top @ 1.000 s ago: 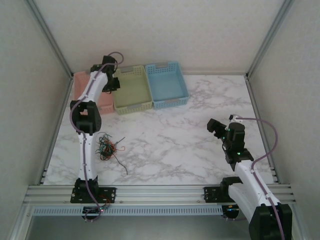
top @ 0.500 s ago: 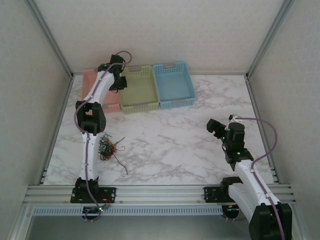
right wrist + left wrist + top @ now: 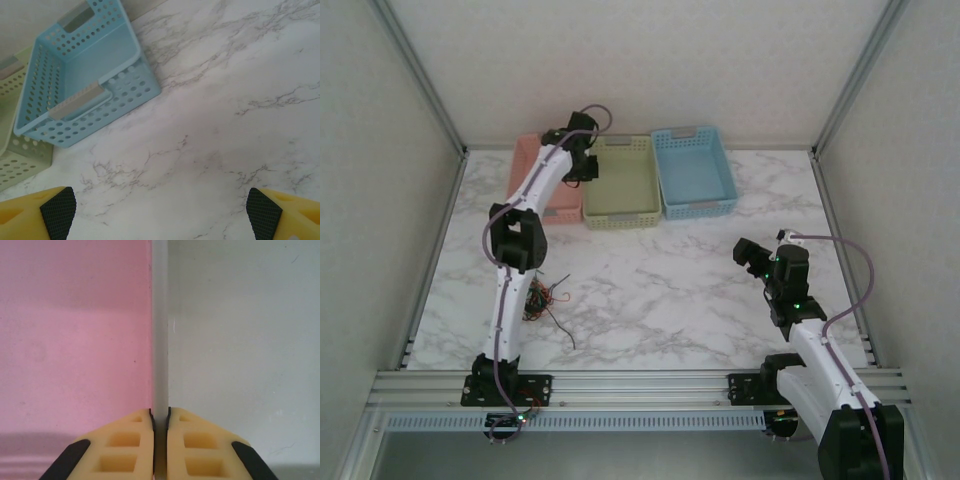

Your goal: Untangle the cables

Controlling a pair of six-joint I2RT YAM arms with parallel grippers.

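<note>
The left gripper [image 3: 160, 414] is clamped on a thin basket wall [image 3: 160, 325], pink basket [image 3: 75, 330] to its left, green basket [image 3: 240, 330] to its right. The right gripper [image 3: 160, 212] is held wide apart, empty, over the marble table [image 3: 215, 125]. The cables [image 3: 542, 297] are heaped well behind the left gripper.

The left gripper [image 3: 582, 160] is clamped on an upright wall [image 3: 160, 330] where two baskets meet. The end basket [image 3: 75, 340] is to its left, the middle basket [image 3: 620, 185] to its right and the third basket [image 3: 695, 175] further right. The cables [image 3: 540, 298] lie on the table [image 3: 660, 290] well behind it, beside its own arm. The third basket stands ahead and left of the spread right gripper [image 3: 752, 255], well apart.
</note>
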